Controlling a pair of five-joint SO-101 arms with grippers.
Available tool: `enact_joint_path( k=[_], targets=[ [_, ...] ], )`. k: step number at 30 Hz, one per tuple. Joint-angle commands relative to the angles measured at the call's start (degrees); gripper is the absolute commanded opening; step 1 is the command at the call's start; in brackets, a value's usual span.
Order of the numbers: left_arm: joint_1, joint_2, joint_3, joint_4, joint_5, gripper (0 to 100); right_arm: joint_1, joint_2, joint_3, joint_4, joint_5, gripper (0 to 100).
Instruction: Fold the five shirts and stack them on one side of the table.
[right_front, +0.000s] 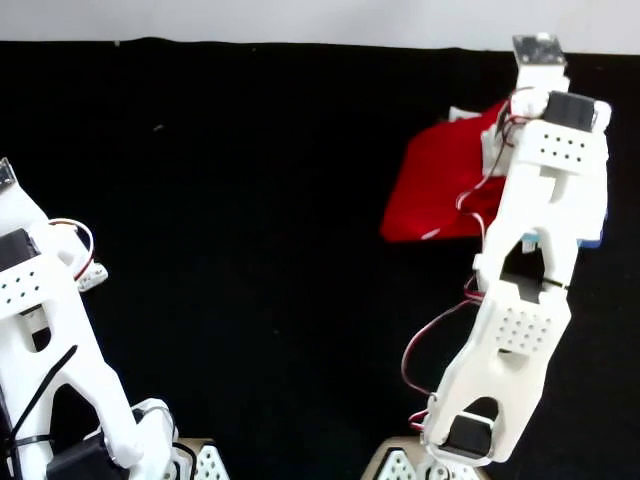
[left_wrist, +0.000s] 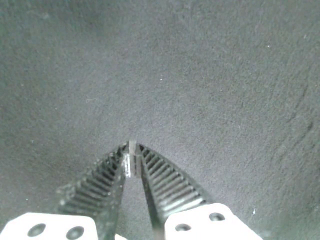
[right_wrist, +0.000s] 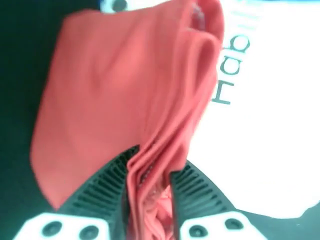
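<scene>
Red shirt (right_wrist: 110, 85) folds sit bunched between the right gripper's (right_wrist: 150, 165) ribbed jaws, which are clamped tight on them. The red shirt lies partly over a white shirt (right_wrist: 265, 140) at the far right of the black table (right_front: 250, 200). The left gripper (left_wrist: 132, 150), its tips pressed together on nothing, hangs over the table's left side.

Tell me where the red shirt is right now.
In the high view the red shirt lies at the far right of the table, the right gripper shut on its bunched edge, partly over a white shirt.
</scene>
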Motion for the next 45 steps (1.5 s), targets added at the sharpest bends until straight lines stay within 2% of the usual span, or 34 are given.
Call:
enact_joint_path(
  k=[1, 9, 15, 18, 23, 33, 38, 45],
  targets=[
    [0.5, -1.5, -0.7, -0.2, 0.4, 1, -2.9, -2.9, -10.9, 4.4, 1.9, 0.5],
    [0.4, -1.5, -0.6, -0.2, 0.4, 1, -4.9, -13.4, -14.4, 4.4, 2.4, 0.5],
    [0.4, -1.5, -0.6, -0.2, 0.4, 1, 0.2, -14.1, -13.7, 2.8, 2.5, 0.5],
    [0.4, -1.5, -0.6, -0.2, 0.4, 1, 3.2, -12.7, -9.2, -1.1, 2.6, 0.5],
    [0.3, -1.5, -0.6, -0.2, 0.4, 1, 6.8, -8.0, -2.9, -6.8, 7.5, 0.5],
    [0.1, -1.5, -0.6, -0.2, 0.4, 1, 12.4, 2.0, -2.6, -13.7, 15.5, 0.5],
    [0.3, -1.5, -0.6, -0.2, 0.4, 1, 13.3, 3.2, -2.7, -15.1, 16.4, 0.9],
    [0.1, -1.5, -0.6, -0.1, 0.4, 1, 13.1, 3.6, -2.7, -22.2, 16.4, 0.9]
  ],
)
